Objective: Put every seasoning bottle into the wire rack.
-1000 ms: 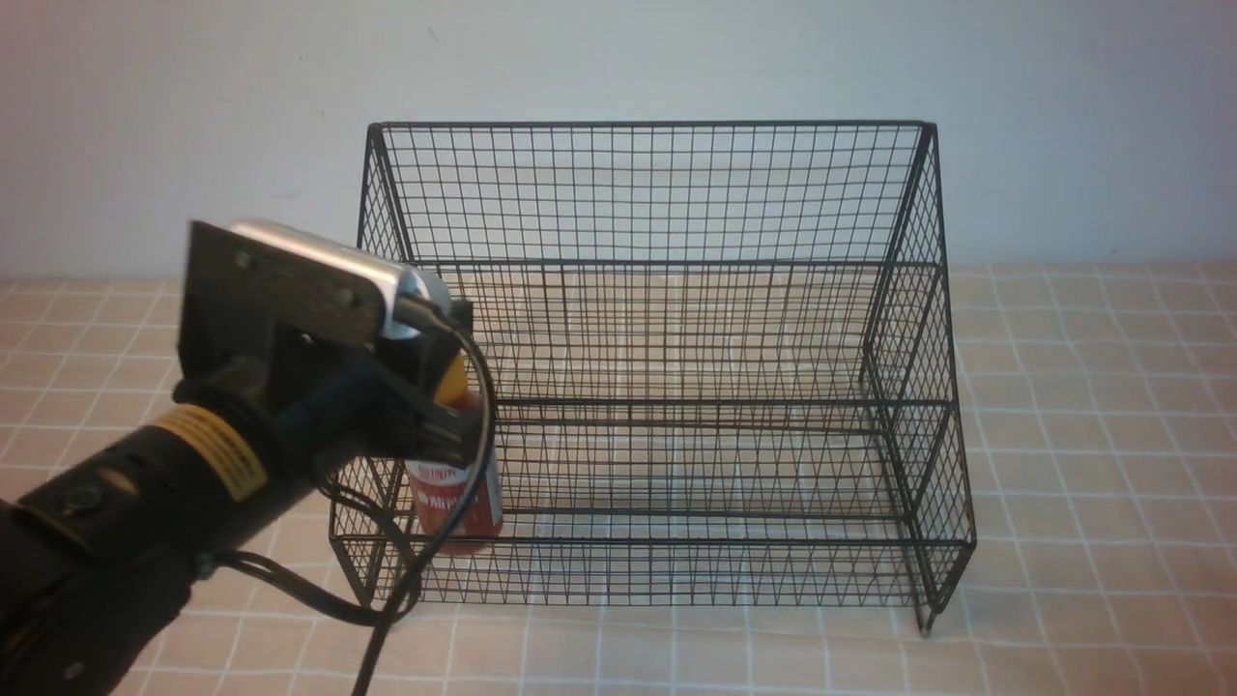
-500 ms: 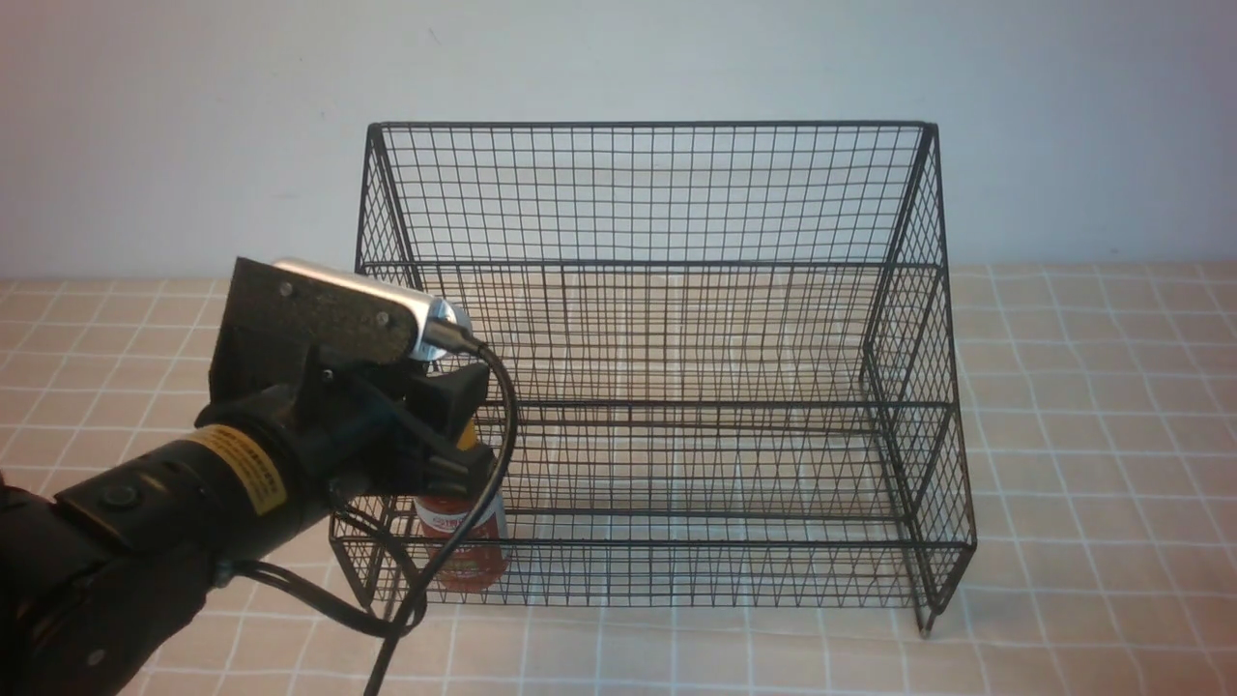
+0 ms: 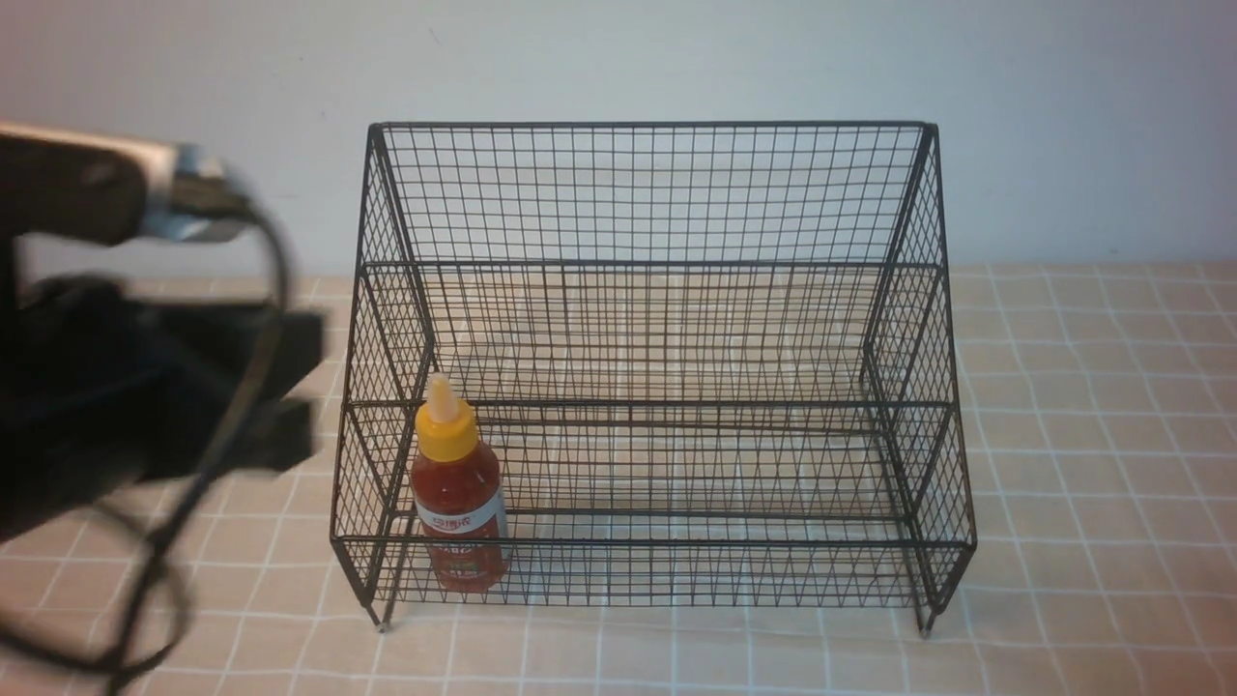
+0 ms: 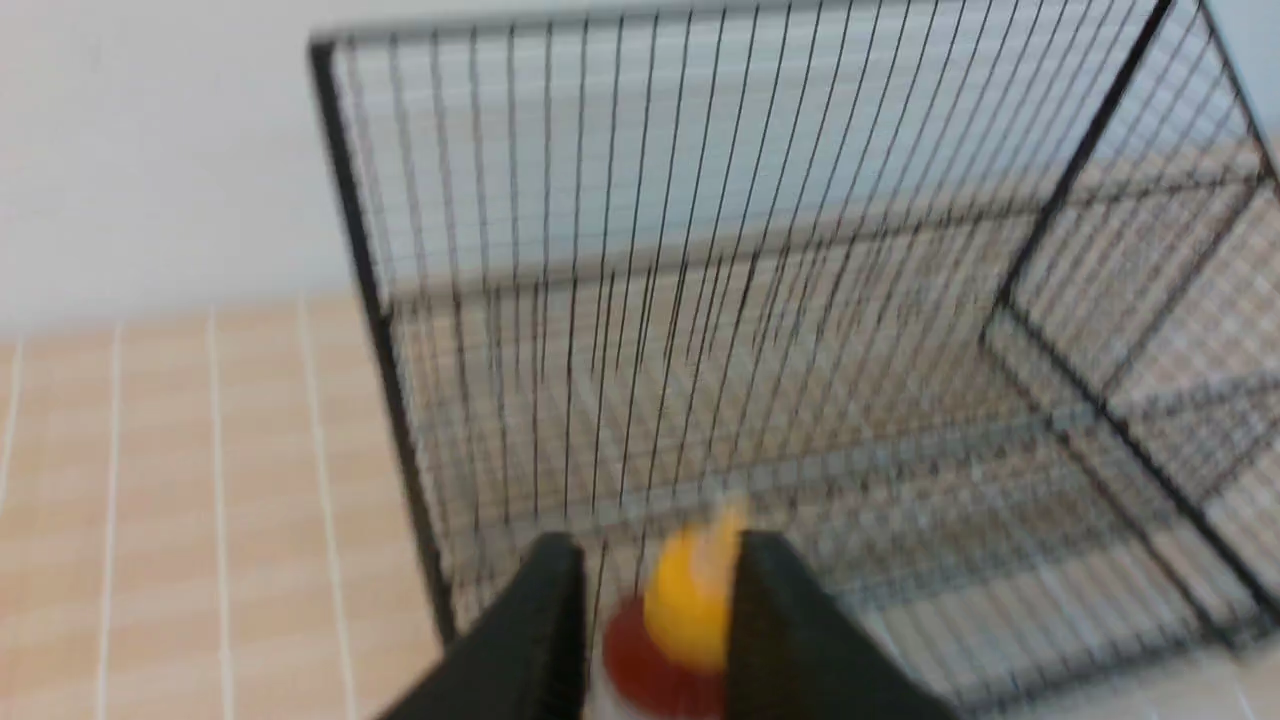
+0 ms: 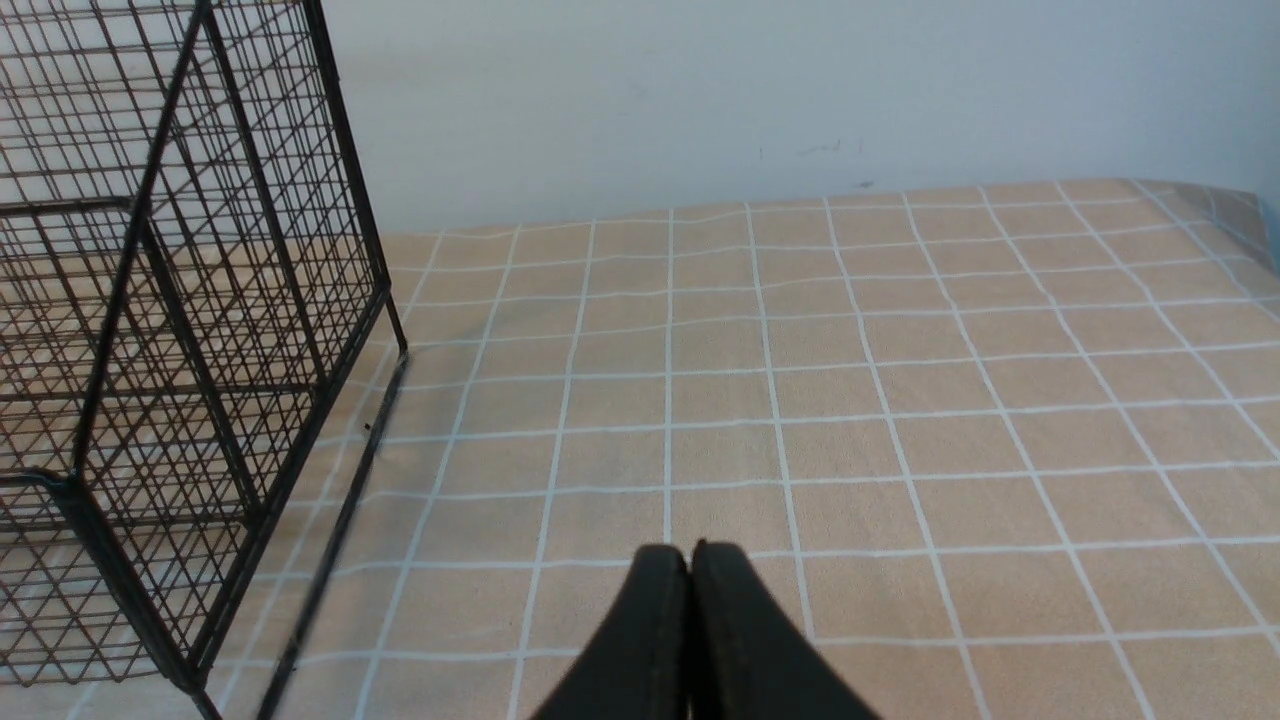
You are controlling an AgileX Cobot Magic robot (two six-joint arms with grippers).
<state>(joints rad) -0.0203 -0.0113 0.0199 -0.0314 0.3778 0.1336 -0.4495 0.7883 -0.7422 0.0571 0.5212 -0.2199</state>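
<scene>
The seasoning bottle (image 3: pixel 458 503), red sauce with a yellow cap, stands upright on the lowest tier at the left end of the black wire rack (image 3: pixel 647 124). My left gripper (image 3: pixel 304 391) is blurred at the left, outside the rack and apart from the bottle. In the left wrist view it (image 4: pixel 655 560) is open, and the bottle's cap (image 4: pixel 685 610) shows beyond the gap, behind the rack's wires (image 4: pixel 370 300). My right gripper (image 5: pixel 688 552) is shut and empty over the checked cloth; the rack's side (image 5: pixel 150 230) is beside it. The right arm is out of the front view.
The rack stands on a tan checked tablecloth (image 3: pixel 1082 483) in front of a pale wall. The left arm's cable (image 3: pixel 155 570) hangs in loops at the near left.
My left gripper lowered the bottle onto the rack's lowest tier, let it go, and pulled back to the left and up. The bottle now stands alone.
</scene>
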